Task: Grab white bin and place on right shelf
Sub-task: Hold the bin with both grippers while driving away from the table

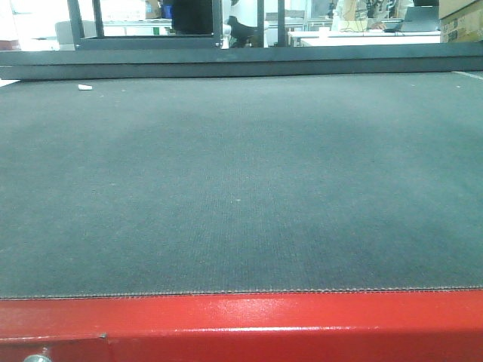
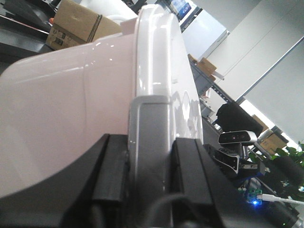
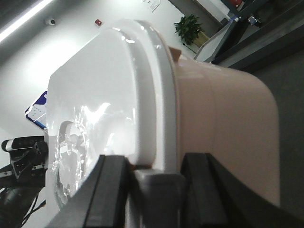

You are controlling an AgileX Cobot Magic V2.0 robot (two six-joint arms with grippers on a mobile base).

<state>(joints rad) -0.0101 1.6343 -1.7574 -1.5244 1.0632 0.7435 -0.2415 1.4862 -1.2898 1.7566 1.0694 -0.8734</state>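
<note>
- White bin (image 2: 57, 118) is held at both ends — its pale tub body and white lid (image 2: 159, 57) fill the two wrist views.
- Left end effector (image 2: 149, 164) pinches the grey handle piece (image 2: 149, 128) at the bin's rim, with black fingers (image 2: 111, 171) pressed to either side of it.
- Right end effector (image 3: 156, 187) clamps the matching grey piece at the opposite end in the same way, its fingers (image 3: 111, 185) tight against it.
- The grab looks done, by my reading. With open room behind the tub it seems lifted, though no view shows its underside.
- The front view shows only a grey matted surface (image 1: 241, 188) with a red front rail (image 1: 302, 324). The bin does not appear there, so it is probably out of that camera's sight.
- Right shelf is not recognisable in any view — the carry to it, the setting down and the release all seem left to do.
</note>
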